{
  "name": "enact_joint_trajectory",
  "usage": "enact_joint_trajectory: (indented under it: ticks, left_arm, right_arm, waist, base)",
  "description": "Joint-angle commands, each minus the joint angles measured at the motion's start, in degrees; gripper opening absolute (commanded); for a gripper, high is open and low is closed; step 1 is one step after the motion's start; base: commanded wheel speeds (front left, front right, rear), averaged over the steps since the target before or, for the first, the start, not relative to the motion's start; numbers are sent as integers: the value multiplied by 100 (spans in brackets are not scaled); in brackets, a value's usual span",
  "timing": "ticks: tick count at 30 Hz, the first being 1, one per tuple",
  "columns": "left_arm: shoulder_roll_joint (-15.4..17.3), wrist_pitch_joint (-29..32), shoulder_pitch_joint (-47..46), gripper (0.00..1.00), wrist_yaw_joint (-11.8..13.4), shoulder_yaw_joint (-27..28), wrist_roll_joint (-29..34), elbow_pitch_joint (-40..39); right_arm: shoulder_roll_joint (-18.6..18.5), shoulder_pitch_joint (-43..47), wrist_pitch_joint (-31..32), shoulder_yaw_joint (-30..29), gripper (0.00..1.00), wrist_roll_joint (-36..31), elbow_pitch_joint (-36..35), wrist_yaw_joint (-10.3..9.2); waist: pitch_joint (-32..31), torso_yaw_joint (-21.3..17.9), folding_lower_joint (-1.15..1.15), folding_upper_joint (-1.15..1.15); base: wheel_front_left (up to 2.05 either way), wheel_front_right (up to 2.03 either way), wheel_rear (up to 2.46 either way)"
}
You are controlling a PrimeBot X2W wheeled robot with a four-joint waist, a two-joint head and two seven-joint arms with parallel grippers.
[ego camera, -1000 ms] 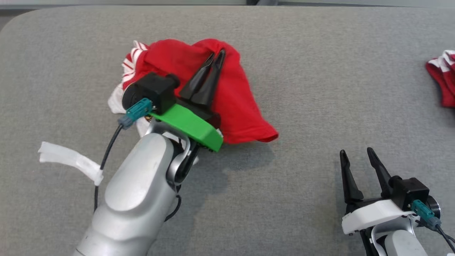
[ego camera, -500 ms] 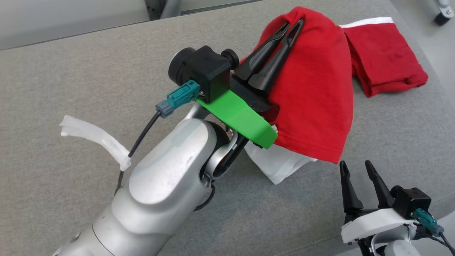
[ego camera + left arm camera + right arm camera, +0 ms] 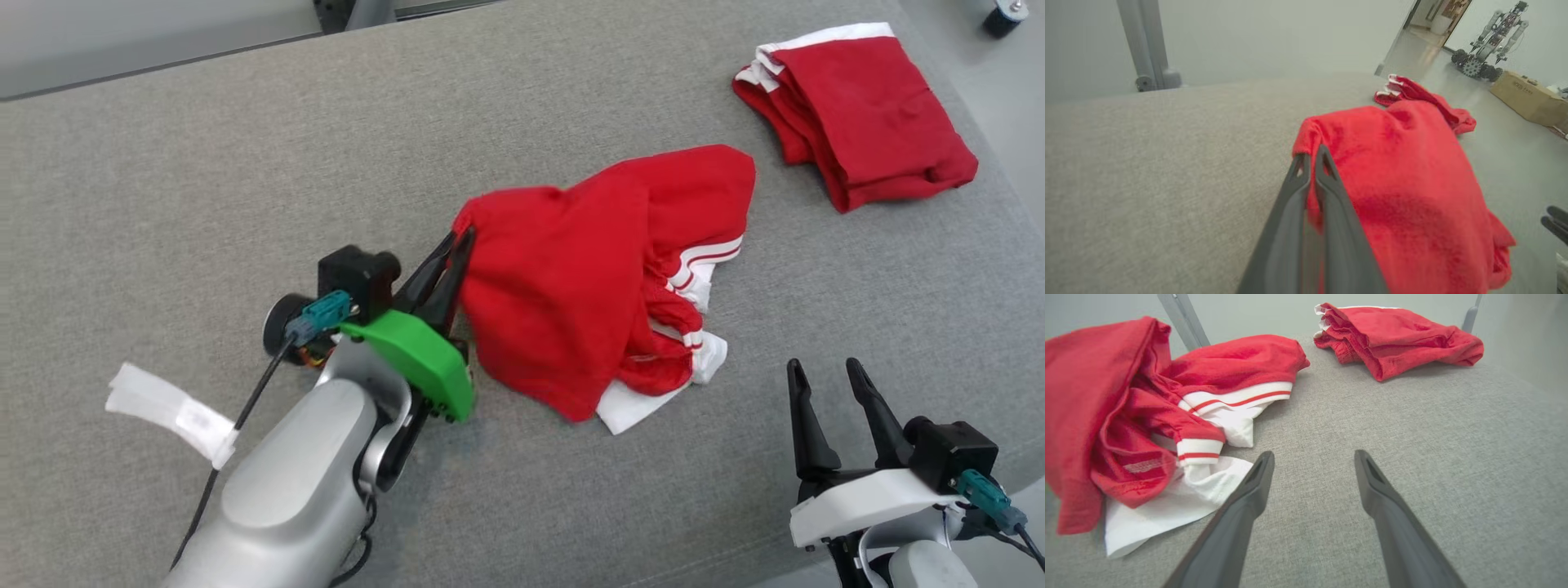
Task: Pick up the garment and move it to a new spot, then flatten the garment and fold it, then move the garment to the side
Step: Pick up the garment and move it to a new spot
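Gripping red garment (image 3: 563, 302) edge w/ L jaws; R jaws open, empty. Folded red pile (image 3: 865, 106) beyond, apart, same tabletop (image 3: 204, 163).

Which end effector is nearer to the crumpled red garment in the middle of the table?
Left. The left end effector is shut on an edge of the garment; the right end effector stands open, apart from it.

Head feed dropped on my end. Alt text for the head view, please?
The left gripper, shut, pinches the left edge of a crumpled red and white garment lying on the grey padded surface. The right gripper sits open and empty at lower right, apart from that garment. A folded red garment lies at upper right.
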Motion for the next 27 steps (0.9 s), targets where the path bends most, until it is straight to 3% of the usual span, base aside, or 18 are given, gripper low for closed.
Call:
enact_joint_trajectory:
  ticks: [1,7,8,9,12,13,14,15,23,27]
  left_arm:
    - [119,26,184,0,-39,32,-85,140]
    - [446,42,586,0,-89,107,-238,772]
    - [474,68,615,5,-120,101,-268,877]
    - [484,78,632,17,-149,111,-303,966]
    - [511,46,642,28,-173,129,-339,1150]
    - [520,24,636,41,-197,126,-347,1227]
    - [501,13,635,95,-216,153,-397,1306]
    - [487,-7,629,100,-237,173,-424,1360]
    - [447,-290,910,100,-336,299,-570,1452]
    - [525,-473,1306,100,-168,477,-559,1087]
  right_arm:
    - [-14,-68,-2,-16,100,-46,4,-6]
    - [-14,-81,-2,-69,100,-167,11,-6]
    - [-15,-72,-2,-74,100,-175,19,-6]
    - [-15,-60,-2,-75,100,-192,26,-6]
    - [-14,-36,-2,-65,100,-212,38,-6]
    - [-15,-26,-2,-69,100,-214,46,-6]
    - [-15,-12,-2,-72,100,-224,53,-6]
    - [-15,0,-2,-72,100,-228,60,-6]
    - [-15,220,-1,-139,100,-296,49,-6]
    - [-13,382,-1,-274,100,-384,-90,-6]
  waist:
    - [19,211,0,30]
    - [-20,443,0,30]
    - [-28,472,0,30]
    - [-40,500,0,30]
    - [-61,545,0,30]
    - [-74,564,0,30]
    - [-92,583,0,30]
    - [-113,598,0,30]
    - [-436,666,0,30]
    - [-624,731,0,30]
  base:
    - [0,0,0]
    - [0,0,0]
    - [0,0,0]
    - [0,0,0]
    - [0,0,0]
    - [0,0,0]
    - [0,0,0]
    - [0,0,0]
    - [0,0,0]
    - [0,0,0]
